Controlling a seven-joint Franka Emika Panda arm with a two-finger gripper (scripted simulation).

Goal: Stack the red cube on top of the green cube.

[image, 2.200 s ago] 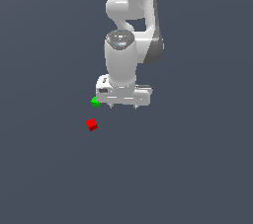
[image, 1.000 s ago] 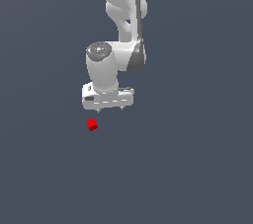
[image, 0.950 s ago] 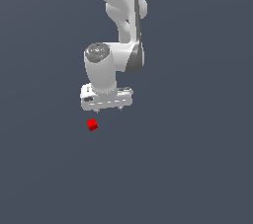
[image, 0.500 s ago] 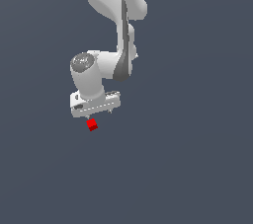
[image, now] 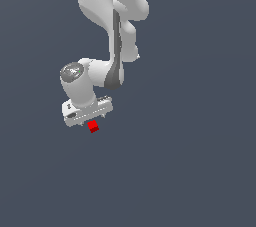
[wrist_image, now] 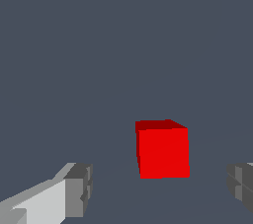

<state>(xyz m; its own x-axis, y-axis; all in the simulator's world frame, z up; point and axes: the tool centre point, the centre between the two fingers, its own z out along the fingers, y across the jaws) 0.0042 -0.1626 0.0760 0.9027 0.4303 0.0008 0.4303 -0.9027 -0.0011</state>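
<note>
Now, start with the flat, dark grey-blue bench (image: 200, 161), which fills both views and carries the work; over it the white, jointed Franka arm (image: 112, 31) reaches down from the top of the exterior view and bends toward that view's left. At its end you have the white gripper (image: 88, 119) with grey finger pads, hanging low over the bench with its jaws spread apart and nothing between the pads. The relation your next move turns on is this: the tiny, plain, bright red cube (image: 93, 127) sits on the bench right under the gripper, and in the wrist view that cube (wrist_image: 163, 149) lies in the gap between the two fingers (wrist_image: 79, 188), clear of both, a little nearer the finger at the far side of the frame than the white-backed one. It looks slightly turned against the finger line, so judge whether the pads will meet flat faces. You are, I judge, at the descent before the grasp, with the stacking itself not yet begun. You cannot see the green cube in either view, so I cannot tell you where it lies.
</note>
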